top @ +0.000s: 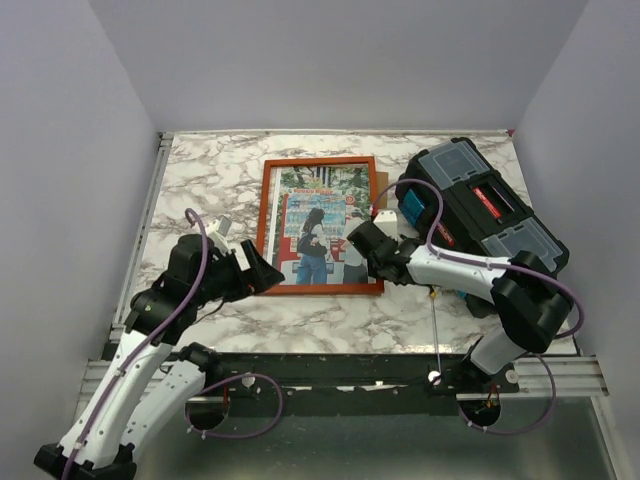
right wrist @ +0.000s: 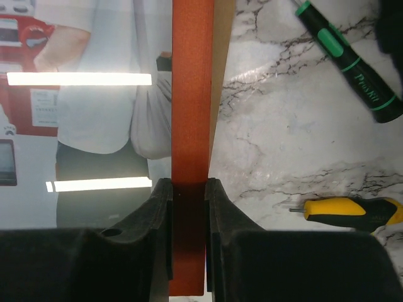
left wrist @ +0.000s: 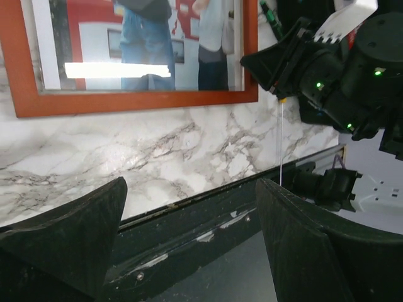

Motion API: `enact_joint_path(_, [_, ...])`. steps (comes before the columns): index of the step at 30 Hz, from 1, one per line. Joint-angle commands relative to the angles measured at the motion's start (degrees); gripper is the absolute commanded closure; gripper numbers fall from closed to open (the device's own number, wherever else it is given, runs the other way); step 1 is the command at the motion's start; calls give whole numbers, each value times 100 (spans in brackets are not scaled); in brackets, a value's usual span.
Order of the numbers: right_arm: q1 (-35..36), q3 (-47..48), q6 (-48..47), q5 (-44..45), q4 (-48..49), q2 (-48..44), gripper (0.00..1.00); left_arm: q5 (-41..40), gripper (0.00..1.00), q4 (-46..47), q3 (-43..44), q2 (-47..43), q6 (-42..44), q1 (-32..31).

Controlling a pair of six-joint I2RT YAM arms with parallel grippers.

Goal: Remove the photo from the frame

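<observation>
Item: frame (top: 320,160), thin orange-red wood, rectangular, lying at the middle of the marble-patterned worktop (top: 200,180), long sides running away from the arm bases. Contents: the photo (top: 316,225), a street scene with standing figures, sits inside the frame behind a glossy face that reflects strip lights. Backing: a narrow edge of brown board (right wrist: 221,75) shows just beside the frame's right rail. Right tool (right wrist: 187,195): closed on the frame's right rail near the near corner, one finger on the photo side and one on the outer side, both pressed against the wood. Left tool (top: 268,272): fingers (left wrist: 69,233) spread wide with nothing between them, positioned just off the frame's near-left corner, apart from the wood; it is held well above the worktop. Adjacent items: black toolbox (top: 490,215) with clear lid compartments, at the right side of the worktop behind the right arm; green-and-black screwdriver (right wrist: 349,63) and yellow-handled screwdriver (right wrist: 346,211), both lying on the worktop to the right of the frame, apart from it and from each other.
</observation>
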Motion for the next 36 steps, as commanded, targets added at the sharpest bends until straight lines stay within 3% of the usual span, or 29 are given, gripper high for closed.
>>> enact_joint_path(1, [112, 611, -329, 198, -417, -233, 99, -790, 15, -476, 691, -216, 22, -23])
enact_joint_path(6, [443, 1205, -222, 191, -758, -223, 99, -1601, 15, -868, 1204, -532, -100, -23])
enact_joint_path(11, [886, 1911, 72, 234, -696, 399, 99, -2086, 15, -1182, 1572, -680, -119, -24])
enact_joint_path(22, [1271, 4129, 1559, 808, -201, 2682, 99, -2093, 15, -1573, 1744, -978, -165, -23])
enact_joint_path(36, [1639, 6402, 1784, 1135, -604, 4465, 99, -2136, 15, -1749, 1795, -1379, 29, -23])
